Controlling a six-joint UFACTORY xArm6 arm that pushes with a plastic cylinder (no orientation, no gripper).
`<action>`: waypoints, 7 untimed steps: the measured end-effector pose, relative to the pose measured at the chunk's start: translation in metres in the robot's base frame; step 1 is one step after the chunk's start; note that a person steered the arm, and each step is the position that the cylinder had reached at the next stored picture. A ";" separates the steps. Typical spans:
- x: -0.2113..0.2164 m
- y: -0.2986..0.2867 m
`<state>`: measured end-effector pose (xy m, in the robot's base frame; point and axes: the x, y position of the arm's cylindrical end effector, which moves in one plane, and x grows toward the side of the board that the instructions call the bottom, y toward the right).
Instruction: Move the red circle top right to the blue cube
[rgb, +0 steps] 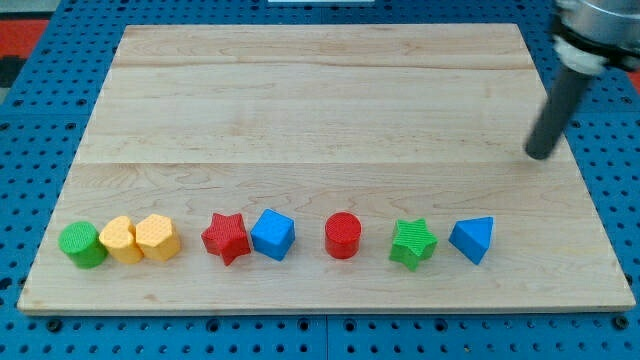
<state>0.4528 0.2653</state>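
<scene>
The red circle (342, 235) lies near the view's bottom, in a row of blocks. The blue cube (272, 234) is to its left, with a gap between them. My tip (540, 155) touches the board at the view's right, far above and to the right of the red circle. The dark rod rises from it toward the view's top right corner.
The row also holds a green circle (82, 245), a yellow heart-like block (121, 239), a yellow hexagon (158, 237), a red star (227, 237) touching the blue cube, a green star (413, 243) and a blue triangle (472, 239). The wooden board (320, 110) lies on a blue pegboard.
</scene>
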 end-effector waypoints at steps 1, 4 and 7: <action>0.073 0.018; 0.166 -0.074; 0.128 -0.203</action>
<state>0.5807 0.0624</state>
